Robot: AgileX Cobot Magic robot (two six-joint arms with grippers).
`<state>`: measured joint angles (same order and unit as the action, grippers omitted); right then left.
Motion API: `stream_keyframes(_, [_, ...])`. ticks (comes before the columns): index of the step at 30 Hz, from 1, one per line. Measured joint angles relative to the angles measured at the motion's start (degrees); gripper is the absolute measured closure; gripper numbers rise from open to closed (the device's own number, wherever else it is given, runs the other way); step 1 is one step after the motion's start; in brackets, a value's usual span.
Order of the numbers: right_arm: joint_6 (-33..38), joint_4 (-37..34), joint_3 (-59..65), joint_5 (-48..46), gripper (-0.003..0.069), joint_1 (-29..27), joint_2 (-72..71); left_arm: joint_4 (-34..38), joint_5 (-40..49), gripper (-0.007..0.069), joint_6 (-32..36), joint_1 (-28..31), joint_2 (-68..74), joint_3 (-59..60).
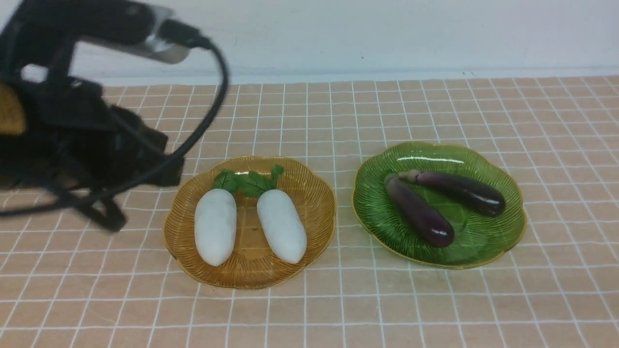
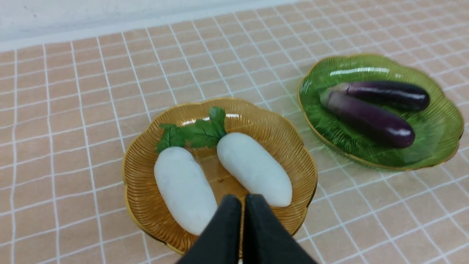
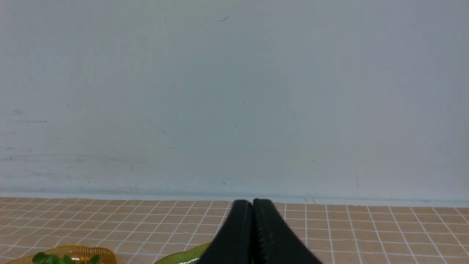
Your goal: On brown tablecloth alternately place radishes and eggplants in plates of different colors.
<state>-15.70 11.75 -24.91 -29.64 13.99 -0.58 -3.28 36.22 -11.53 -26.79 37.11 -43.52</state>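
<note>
Front view | white oblong radishes [image 1: 215, 226] both on amber ribbed glass plate [image 1: 251, 271], centre-left | glossy purple eggplants [image 1: 420, 217] both on green ribbed glass plate [image 1: 478, 247], toward right edge | tan gridded tablecloth [image 1: 435, 111] | left gripper [image 2: 242, 198], right gripper [image 3: 253, 202]: jaws closed, empty | step: sorting looks finished | next: likely just park arms

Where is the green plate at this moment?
In the front view the green plate lies on the brown tablecloth, on the robot's right, beside the amber plate, holding both eggplants.
</note>
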Motion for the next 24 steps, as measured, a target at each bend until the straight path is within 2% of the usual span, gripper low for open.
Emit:
stream_keyframes(6, [0.00, 0.00, 0.00, 0.00, 0.0673, 0.00, 0.00, -0.05, 5.39, 0.0628, 0.00, 0.00, -1.62, 0.00])
stream_keyframes(16, [-0.04, 0.00, 0.00, 0.00, 0.0673, 0.00, 0.00, -0.85, 6.77, 0.0628, 0.51, 0.00, -1.78, 0.00])
stream_keyframes(22, [-0.04, 0.00, 0.00, 0.00, 0.0673, 0.00, 0.00, 1.19, 6.31, 0.0628, 4.37, 1.57, -4.40, 1.39])
stream_keyframes(24, [-0.04, 0.00, 0.00, 0.00, 0.0673, 0.00, 0.00, 4.79, 3.45, 0.0628, 7.75, 5.02, -8.90, 5.54])
